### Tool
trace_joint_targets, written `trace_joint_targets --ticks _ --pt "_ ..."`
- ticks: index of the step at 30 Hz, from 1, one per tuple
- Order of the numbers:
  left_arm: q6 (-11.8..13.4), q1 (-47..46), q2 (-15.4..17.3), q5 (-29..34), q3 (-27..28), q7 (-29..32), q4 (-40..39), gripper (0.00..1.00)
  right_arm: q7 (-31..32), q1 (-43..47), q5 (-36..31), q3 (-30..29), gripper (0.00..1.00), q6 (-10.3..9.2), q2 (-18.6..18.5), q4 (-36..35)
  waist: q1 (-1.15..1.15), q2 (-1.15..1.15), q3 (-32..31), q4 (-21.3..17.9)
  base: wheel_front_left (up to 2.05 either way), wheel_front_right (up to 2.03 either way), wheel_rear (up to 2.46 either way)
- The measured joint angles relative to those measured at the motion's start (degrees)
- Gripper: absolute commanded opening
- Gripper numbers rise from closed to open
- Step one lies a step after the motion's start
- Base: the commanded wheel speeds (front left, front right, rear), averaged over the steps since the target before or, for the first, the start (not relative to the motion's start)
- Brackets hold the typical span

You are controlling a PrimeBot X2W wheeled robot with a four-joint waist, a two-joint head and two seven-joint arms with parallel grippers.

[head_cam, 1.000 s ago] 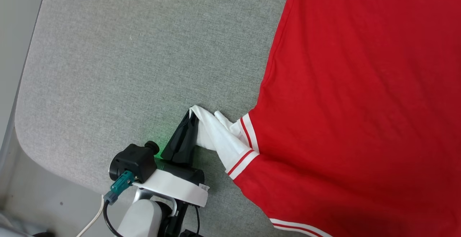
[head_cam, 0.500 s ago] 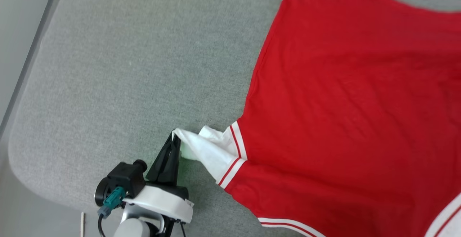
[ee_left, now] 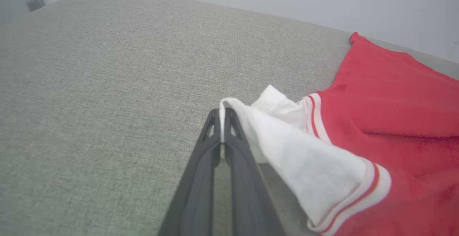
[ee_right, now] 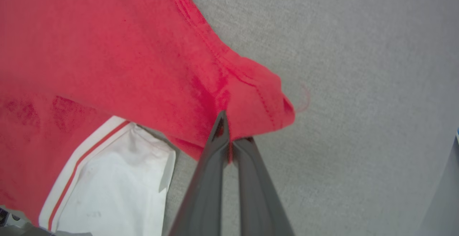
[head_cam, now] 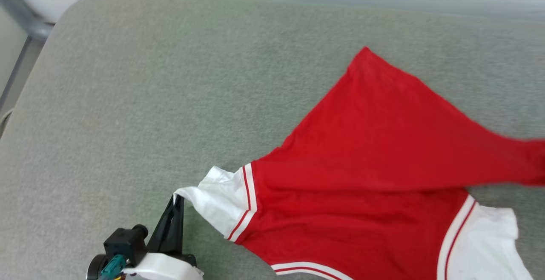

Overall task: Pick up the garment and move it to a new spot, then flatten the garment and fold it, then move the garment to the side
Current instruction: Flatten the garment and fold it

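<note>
Where the red jersey-style shirt with white striped-trim sleeves (head_cam: 374,144) runs off the head view's right edge, its red corner blurs and its end is cut off. The bottom edge clips the white-trimmed neckline and the white sleeve on the robot's right too. It lies spread, plain red side up, on the grey woven fabric surface (head_cam: 149,80). Left gripper (head_cam: 176,199), body half out of frame, fingers pressed together, pinches the other white sleeve's tip. Right gripper (ee_right: 226,121), fingers closed, pinches a bunched red hem corner.
</note>
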Motion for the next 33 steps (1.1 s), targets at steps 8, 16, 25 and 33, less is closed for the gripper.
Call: trace_joint_targets --ticks 8,16,25,33 --pt "-0.12 2.13 0.04 0.58 2.30 0.00 0.34 0.00 -2.47 22.47 1.45 -7.05 0.00 0.00 5.34 -1.91 0.00 0.00 -4.39 -4.40 0.00 0.00 0.00" --pt "-0.16 2.70 0.03 1.12 3.07 0.00 0.11 0.00 -4.92 31.66 0.57 -8.93 0.00 0.00 12.09 0.29 0.00 0.00 -5.05 -5.20 0.00 0.00 0.00" --pt "-0.26 2.55 0.01 2.00 2.68 0.00 -0.23 0.00 -14.92 26.44 -2.13 -14.27 1.00 -0.01 12.46 -3.00 0.00 0.00 -4.31 -5.36 0.00 0.00 0.00" --pt "-0.43 0.18 -0.07 2.60 0.31 0.00 -1.40 0.00 -14.02 11.19 -2.77 -14.27 1.00 -0.01 6.21 -9.96 0.01 0.00 -2.17 -2.83 0.00 0.00 0.00"
